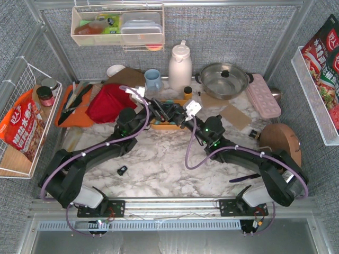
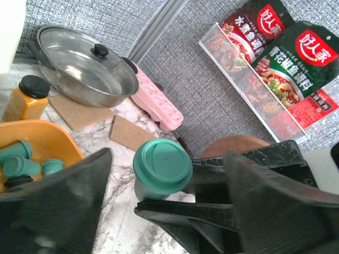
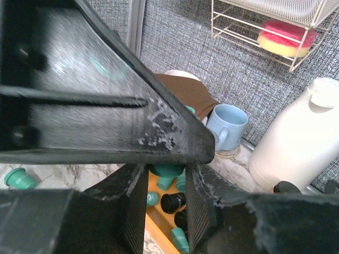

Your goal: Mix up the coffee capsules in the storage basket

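Observation:
The orange-yellow storage basket (image 1: pixel 159 126) lies mid-table under both wrists. Its corner (image 2: pixel 47 140) holds teal coffee capsules (image 2: pixel 21 166); teal and black capsules (image 3: pixel 173 201) also lie on its floor (image 3: pixel 159 225). My right gripper (image 3: pixel 167 172) is shut on a teal capsule (image 2: pixel 161 166), held above the basket's middle. My left gripper (image 2: pixel 167 159) is open, its wide-spread fingers on either side of that capsule and the right fingers. From above the two grippers (image 1: pixel 170 112) meet over the basket. One more teal capsule (image 3: pixel 21 179) lies loose on the marble.
Behind the basket stand a blue mug (image 1: pixel 153 79), a white thermos (image 1: pixel 180 66), a lidded steel pot (image 1: pixel 224 79) and a small yellow bottle (image 2: pixel 26 98). A red cloth (image 1: pixel 111 101) and an orange cutting board (image 1: pixel 74 111) lie left. A pink tray (image 1: pixel 263 95) and a round wooden board (image 1: pixel 280 138) lie right.

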You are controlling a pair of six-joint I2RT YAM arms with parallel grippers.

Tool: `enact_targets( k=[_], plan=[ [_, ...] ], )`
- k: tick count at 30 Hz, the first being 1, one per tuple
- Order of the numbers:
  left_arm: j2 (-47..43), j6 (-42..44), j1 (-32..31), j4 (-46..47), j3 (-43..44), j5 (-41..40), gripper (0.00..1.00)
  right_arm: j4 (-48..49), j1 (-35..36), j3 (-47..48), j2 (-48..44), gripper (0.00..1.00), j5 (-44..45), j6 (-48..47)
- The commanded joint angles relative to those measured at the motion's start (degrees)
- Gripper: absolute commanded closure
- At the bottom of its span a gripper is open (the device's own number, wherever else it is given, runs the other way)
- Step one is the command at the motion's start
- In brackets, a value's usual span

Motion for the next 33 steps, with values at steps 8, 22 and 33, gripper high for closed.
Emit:
enact_targets(
  k=[8,22,33],
  plan=[
    [-11.74,9.93,0.72,-13.55,-2.52,-9.81,0.01,-9.71,-1.16,1.4,-0.78,0.92,3.07,-0.97],
    [-27.19,14.28,0.72,-48.34,-8.28,-24.25,0.01,-49.25,-5.6,24.56,13.74,0.9,13.31,1.78],
    [-38.65,6.97,0.73,-64.98,-13.92,-30.9,0.01,-67.44,-8.44,37.76,23.59,0.71,14.81,8.64]
  ],
)
